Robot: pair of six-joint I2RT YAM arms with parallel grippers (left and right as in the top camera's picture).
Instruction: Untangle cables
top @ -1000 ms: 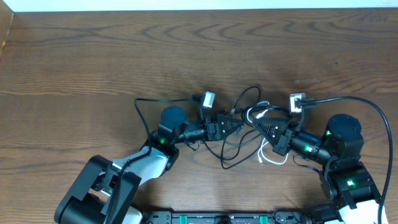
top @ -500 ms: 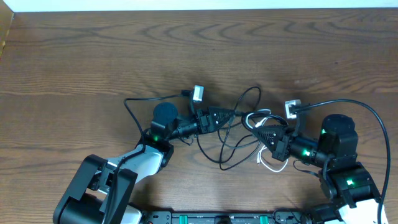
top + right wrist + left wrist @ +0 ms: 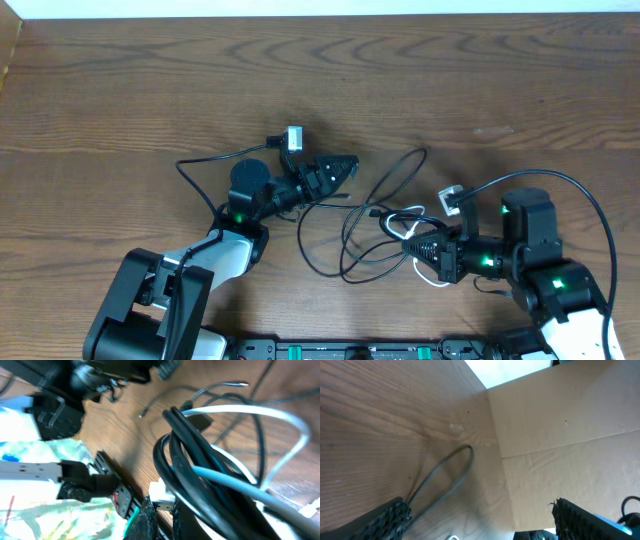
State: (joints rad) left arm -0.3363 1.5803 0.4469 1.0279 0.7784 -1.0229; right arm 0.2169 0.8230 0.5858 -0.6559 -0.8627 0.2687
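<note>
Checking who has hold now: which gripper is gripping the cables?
The right gripper, shut on the bunched cables; the left gripper stands open and empty, apart from them.

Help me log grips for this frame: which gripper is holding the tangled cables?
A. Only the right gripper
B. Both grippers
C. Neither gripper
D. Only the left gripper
A: the right gripper is shut on the bunched black and white cables, while the left gripper stands open with nothing gripped.
</note>
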